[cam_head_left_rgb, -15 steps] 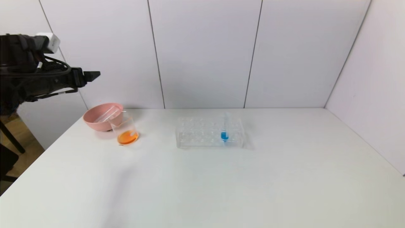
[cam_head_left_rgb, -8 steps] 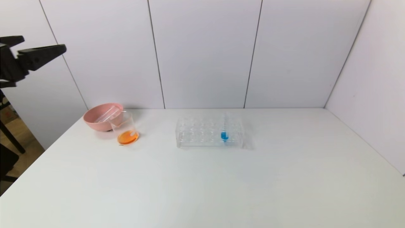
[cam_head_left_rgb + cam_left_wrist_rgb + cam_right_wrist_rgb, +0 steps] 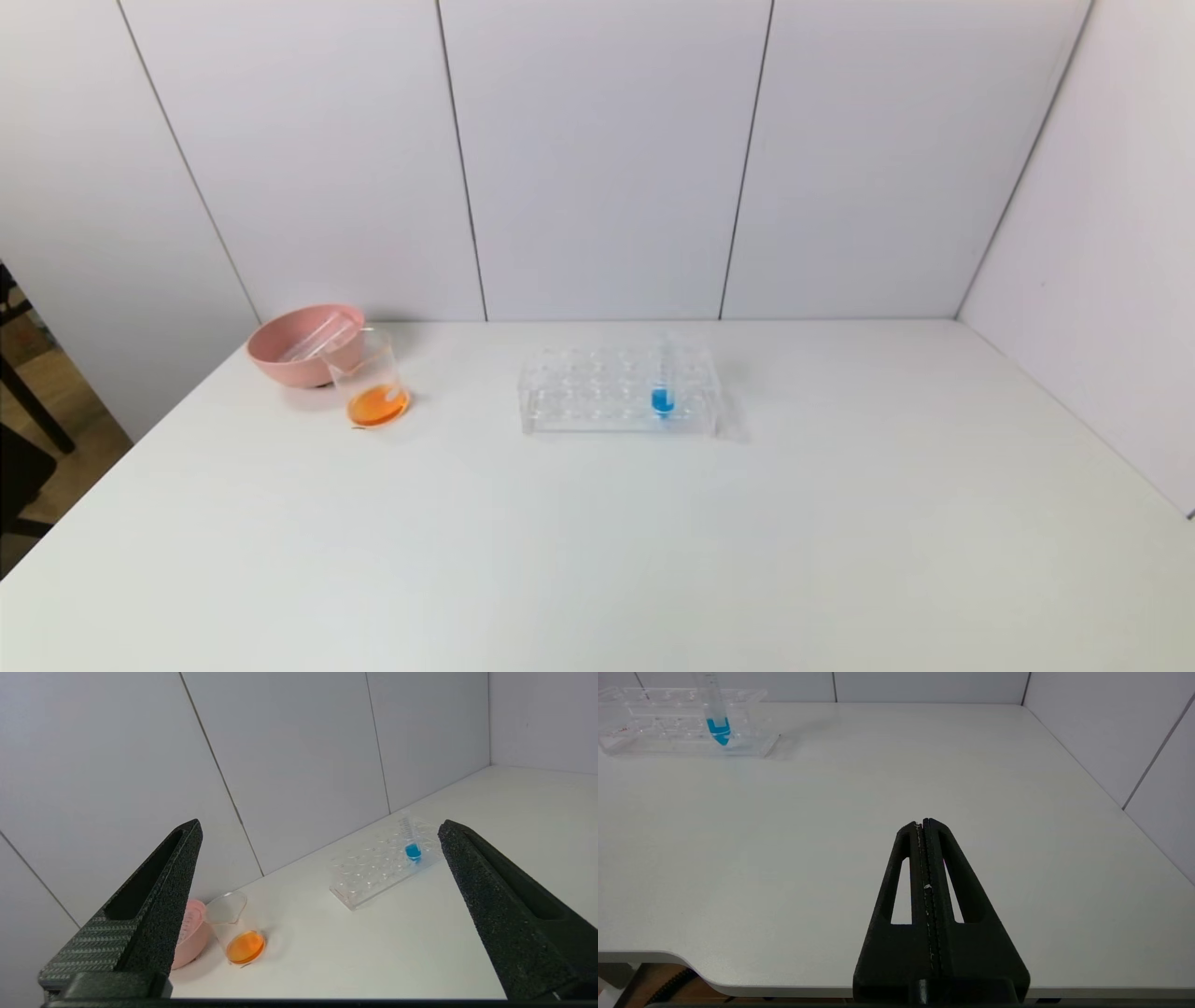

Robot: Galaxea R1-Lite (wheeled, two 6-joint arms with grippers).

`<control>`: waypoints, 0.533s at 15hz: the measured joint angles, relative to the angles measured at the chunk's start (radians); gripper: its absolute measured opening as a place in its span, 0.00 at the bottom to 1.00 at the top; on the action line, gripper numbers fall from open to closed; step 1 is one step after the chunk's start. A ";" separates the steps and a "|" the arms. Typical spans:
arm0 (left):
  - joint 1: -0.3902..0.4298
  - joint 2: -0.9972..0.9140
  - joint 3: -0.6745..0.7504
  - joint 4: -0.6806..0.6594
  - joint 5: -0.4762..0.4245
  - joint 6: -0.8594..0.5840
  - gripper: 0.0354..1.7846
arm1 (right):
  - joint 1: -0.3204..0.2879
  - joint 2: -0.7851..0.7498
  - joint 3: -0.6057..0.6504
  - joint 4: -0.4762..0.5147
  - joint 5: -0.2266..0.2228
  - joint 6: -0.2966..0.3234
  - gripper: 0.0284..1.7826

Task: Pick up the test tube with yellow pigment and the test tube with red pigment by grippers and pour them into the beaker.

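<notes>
The beaker [image 3: 373, 387] stands at the far left of the table, upright beside the pink bowl, with orange liquid in its bottom; it also shows in the left wrist view [image 3: 238, 935]. No test tube with yellow pigment or with red pigment is in view; clear tubes lie in the pink bowl [image 3: 303, 343]. My left gripper [image 3: 320, 825] is open and empty, raised off the table's left side and out of the head view. My right gripper [image 3: 923, 822] is shut and empty, low over the table's near right part.
A clear many-holed rack [image 3: 597, 392] stands mid-table at the back, holding one upright tube with blue liquid [image 3: 662, 397]; rack [image 3: 373, 872] and blue tube [image 3: 412, 849] show from the left wrist too. Walls close off the back and right.
My left arm has risen and drawn away to the left, leaving the head view. Beaker, bowl and rack have not moved.
</notes>
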 joint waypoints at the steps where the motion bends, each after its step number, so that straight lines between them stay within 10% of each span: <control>1: -0.002 -0.077 0.047 -0.002 0.025 0.029 0.99 | 0.000 0.000 0.000 0.000 0.000 0.000 0.05; 8: -0.028 -0.454 0.426 0.091 0.363 0.113 0.99 | 0.000 0.000 0.000 0.000 0.000 0.000 0.05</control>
